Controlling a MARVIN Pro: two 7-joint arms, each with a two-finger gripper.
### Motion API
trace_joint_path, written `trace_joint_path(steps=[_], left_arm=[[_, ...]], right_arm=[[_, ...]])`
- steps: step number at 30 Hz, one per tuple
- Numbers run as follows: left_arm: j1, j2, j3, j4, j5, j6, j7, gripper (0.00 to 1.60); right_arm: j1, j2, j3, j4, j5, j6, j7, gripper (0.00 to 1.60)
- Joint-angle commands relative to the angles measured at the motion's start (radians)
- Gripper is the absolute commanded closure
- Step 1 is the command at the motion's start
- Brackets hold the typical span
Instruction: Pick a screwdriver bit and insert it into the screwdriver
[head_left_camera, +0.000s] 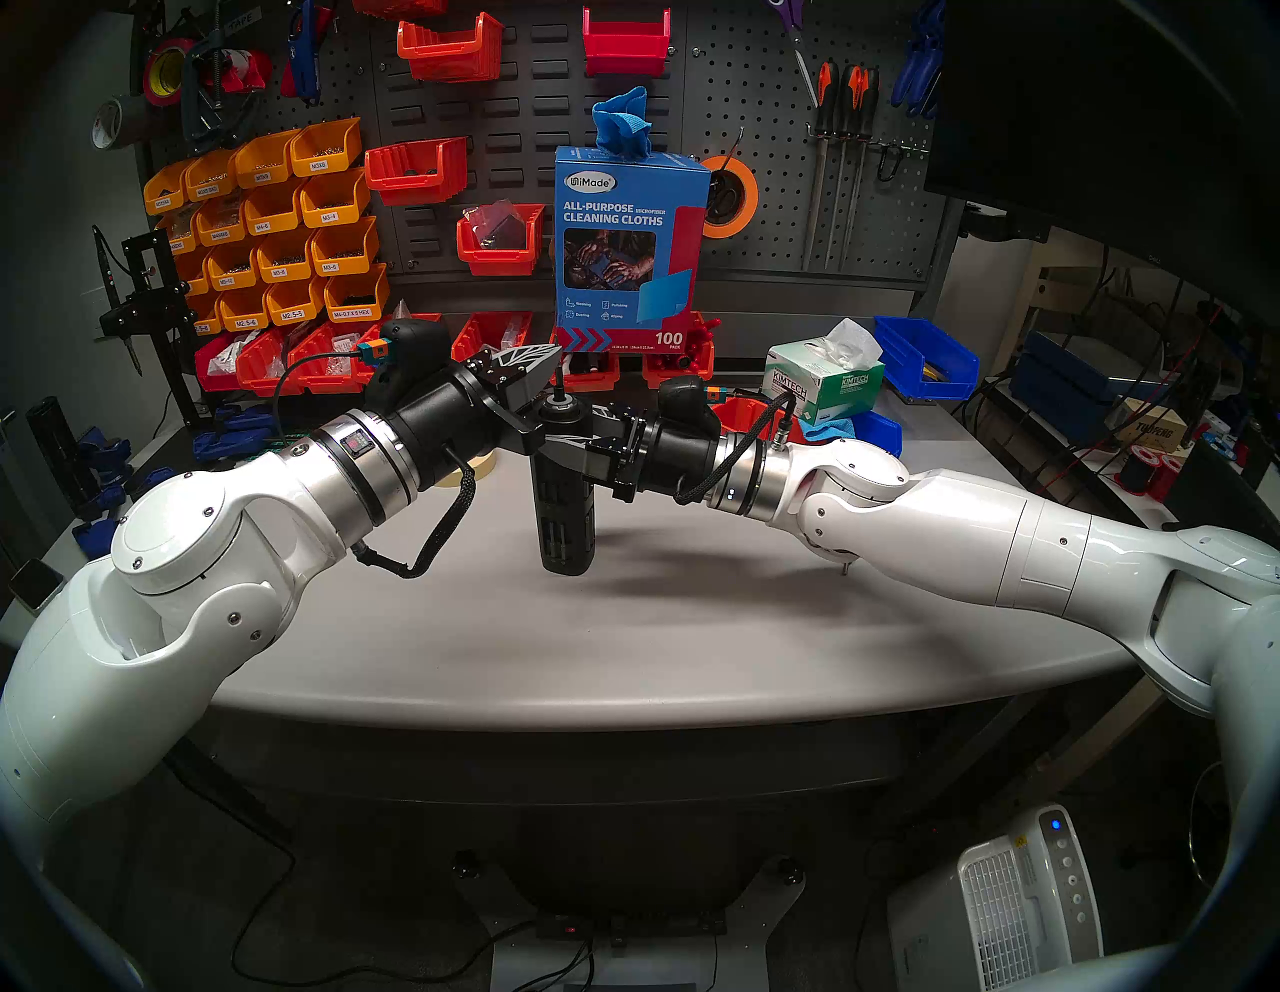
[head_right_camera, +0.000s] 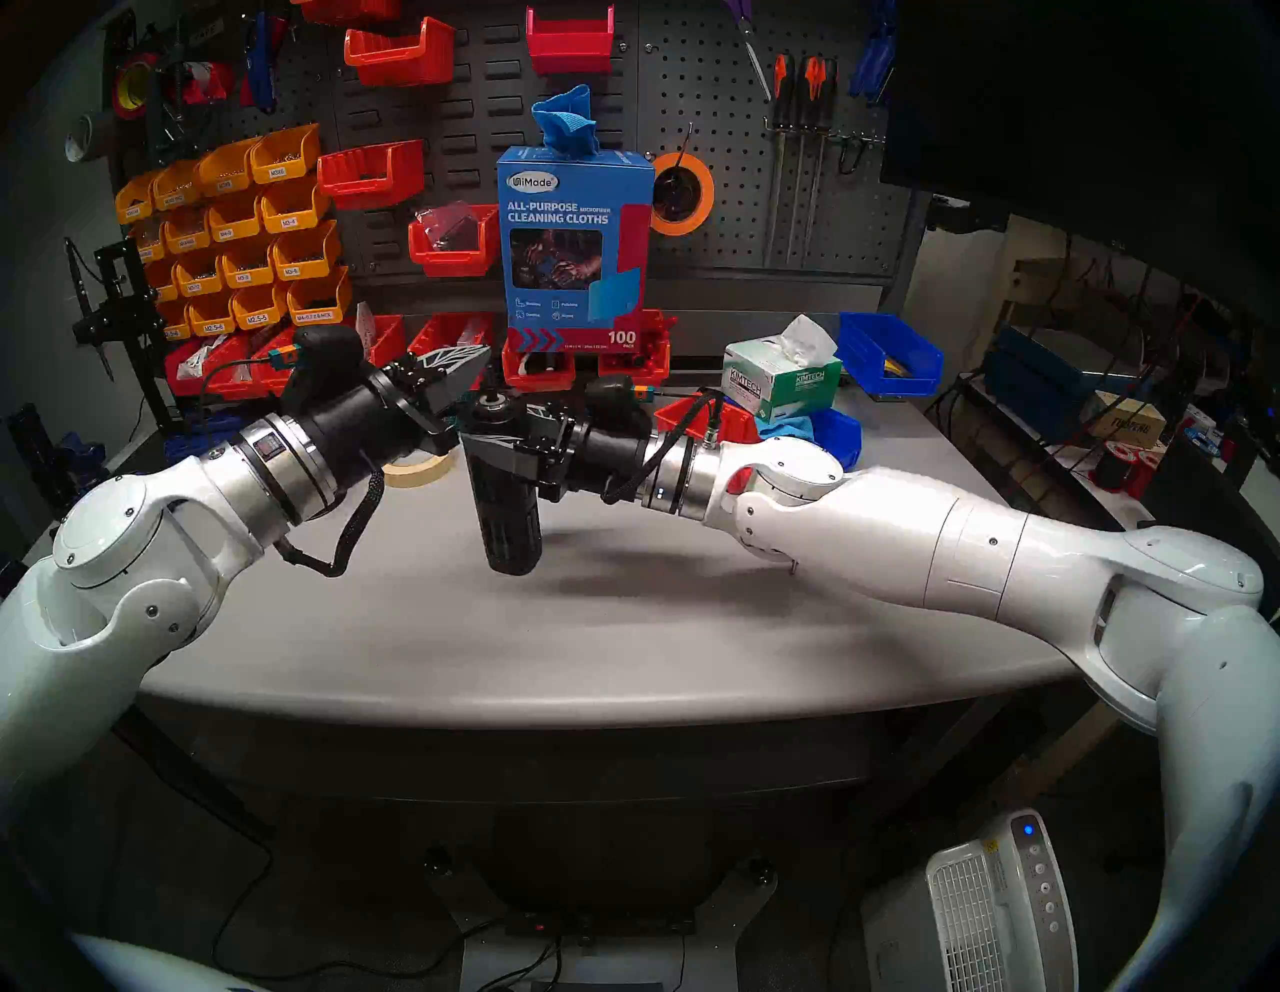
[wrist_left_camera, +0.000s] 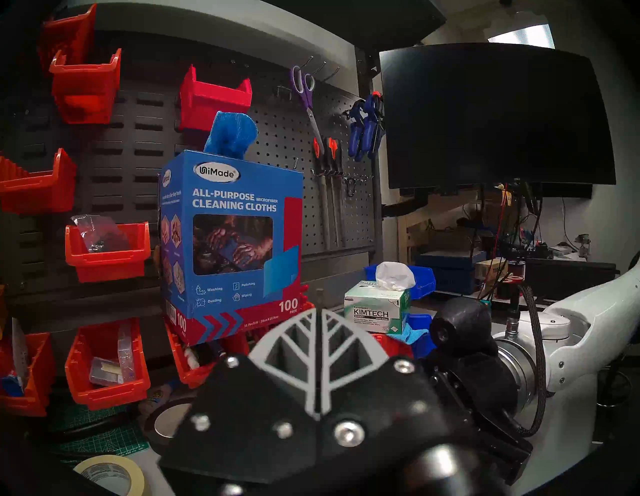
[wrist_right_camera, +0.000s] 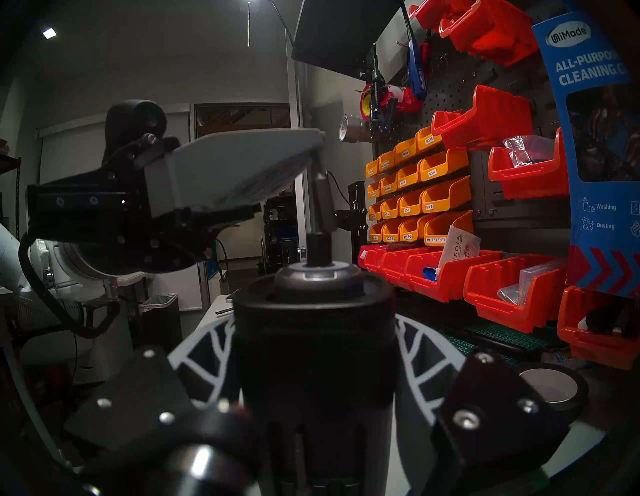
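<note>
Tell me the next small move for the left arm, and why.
Probably ease the left gripper straight down: it is shut on the screwdriver bit, whose lower end is still just above the socket atop the screwdriver. The right gripper clamps the screwdriver upright above the table.

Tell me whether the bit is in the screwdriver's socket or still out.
Still out: the bit is just above the screwdriver's top socket, left gripper pinching its top.

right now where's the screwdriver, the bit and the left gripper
screwdriver (head_left_camera: 568, 512): head left view, slotted black body.
bit (wrist_right_camera: 320, 197): right wrist view, mid shaft above the socket.
left gripper (head_left_camera: 550, 357): head left view, tip of the shut fingers.
</note>
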Motion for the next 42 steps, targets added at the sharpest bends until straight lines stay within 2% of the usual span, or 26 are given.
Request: trace_joint_path(steps=[1, 42], left_arm=[[-0.018, 0.0, -0.025, -0.009, -0.004, -0.007, 0.002, 1.6], [0.024, 0.011, -0.063, -0.003, -0.017, -0.008, -0.029, 1.6]], right_arm=[[0.04, -0.005, 0.04, -0.005, 0.011, -0.011, -0.003, 1.05], [0.04, -0.028, 0.037, 0.019, 0.014, -0.009, 0.009, 1.04]])
